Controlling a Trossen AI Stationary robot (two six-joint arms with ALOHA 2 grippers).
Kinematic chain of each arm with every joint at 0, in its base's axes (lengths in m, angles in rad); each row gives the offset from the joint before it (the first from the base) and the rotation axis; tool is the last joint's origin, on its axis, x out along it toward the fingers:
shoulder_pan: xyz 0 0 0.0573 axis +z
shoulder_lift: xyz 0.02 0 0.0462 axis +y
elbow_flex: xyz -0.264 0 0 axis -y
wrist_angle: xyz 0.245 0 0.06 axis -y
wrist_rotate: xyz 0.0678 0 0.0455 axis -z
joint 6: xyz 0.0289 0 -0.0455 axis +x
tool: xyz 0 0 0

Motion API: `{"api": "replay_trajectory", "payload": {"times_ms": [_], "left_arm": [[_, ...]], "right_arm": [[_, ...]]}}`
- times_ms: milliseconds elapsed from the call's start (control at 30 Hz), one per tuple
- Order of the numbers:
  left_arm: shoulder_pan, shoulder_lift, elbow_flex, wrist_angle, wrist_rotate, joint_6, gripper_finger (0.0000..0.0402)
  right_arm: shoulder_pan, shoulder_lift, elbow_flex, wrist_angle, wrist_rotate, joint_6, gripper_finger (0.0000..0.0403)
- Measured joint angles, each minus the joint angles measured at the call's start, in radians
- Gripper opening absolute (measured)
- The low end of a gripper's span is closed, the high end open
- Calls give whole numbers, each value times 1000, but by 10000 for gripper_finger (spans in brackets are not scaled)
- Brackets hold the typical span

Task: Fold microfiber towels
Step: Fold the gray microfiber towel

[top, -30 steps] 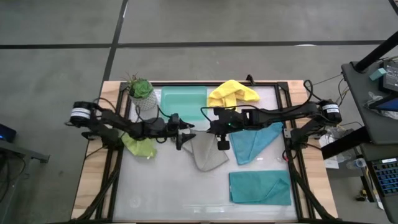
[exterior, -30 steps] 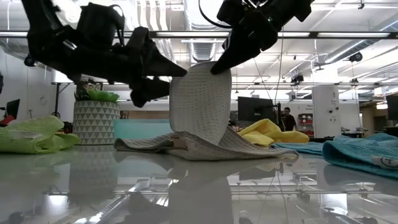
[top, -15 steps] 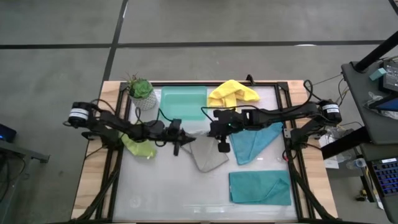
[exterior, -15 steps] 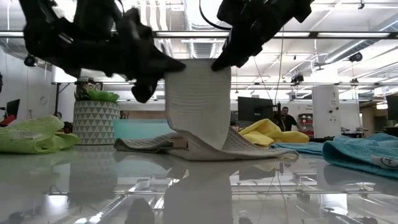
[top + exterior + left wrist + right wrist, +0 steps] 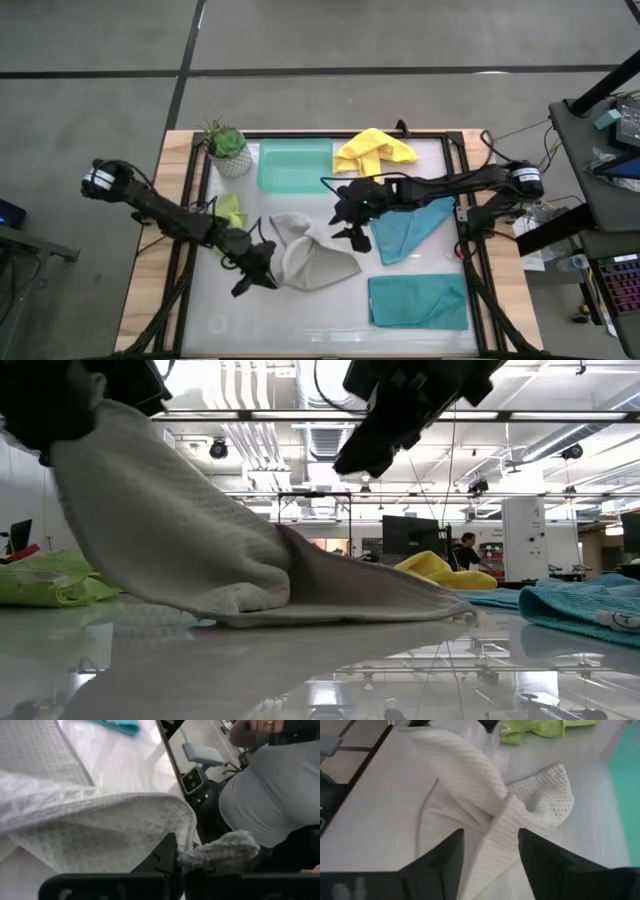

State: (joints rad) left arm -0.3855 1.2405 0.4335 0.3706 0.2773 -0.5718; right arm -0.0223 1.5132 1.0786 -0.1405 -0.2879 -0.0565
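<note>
The grey towel (image 5: 308, 256) lies mid-table. One end of it is raised toward the near left, where my left gripper (image 5: 252, 272) is shut on it. In the low view it slants from upper left down to the table (image 5: 300, 585). My right gripper (image 5: 490, 865) hangs open above the towel's right part (image 5: 350, 218) and touches nothing. A lime green towel (image 5: 231, 210) lies at the left and a yellow towel (image 5: 372, 150) at the far edge. Two teal towels (image 5: 410, 225) (image 5: 418, 301) lie on the right. My left gripper pinches a hemmed edge of the grey towel (image 5: 187, 851) between its two shut fingers, and a tuft of cloth (image 5: 225, 851) sticks out past them. The held end is lifted clear and drawn fairly taut, while the rest (image 5: 330, 600) lies on the table.
A mint-green tray (image 5: 295, 165) and a small potted plant (image 5: 225, 145) stand at the far left. A person in a grey top (image 5: 270, 795) shows beyond the table in the left wrist view. Bare tabletop (image 5: 300, 320) lies along the near edge.
My left gripper has shut on the raised edge of the grey towel and gone toward the table's near left corner, pulling that end over with it. My right gripper has opened and let the towel go, staying in place. The towel now slants low, not standing upright.
</note>
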Motion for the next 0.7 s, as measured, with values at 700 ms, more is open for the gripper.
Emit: {"api": "replay_trajectory", "payload": {"times_ms": [700], "left_arm": [[-5, 6, -4, -23, -107, -25, 0]], "right_arm": [[50, 256, -1, -20, 68, 238, 127]]}}
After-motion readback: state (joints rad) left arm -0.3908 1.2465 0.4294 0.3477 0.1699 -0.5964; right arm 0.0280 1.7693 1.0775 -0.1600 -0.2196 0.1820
